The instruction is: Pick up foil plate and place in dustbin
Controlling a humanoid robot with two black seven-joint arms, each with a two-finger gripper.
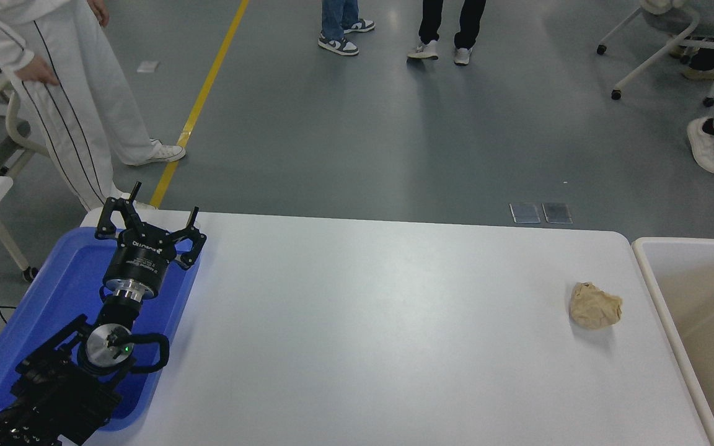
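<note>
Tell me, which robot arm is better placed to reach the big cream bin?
Probably the right, though it is out of view. The left gripper is parked, jaws open, over the blue tray at the far left, while the dustbin stands at the far right.

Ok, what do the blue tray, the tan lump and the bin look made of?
Blue tray: likely plastic, smooth with a soft sheen. Tan lump: apparently crumpled paper, matte and creased. Dustbin: probably plastic, cream, thick rounded rim, dull beige inside.
</note>
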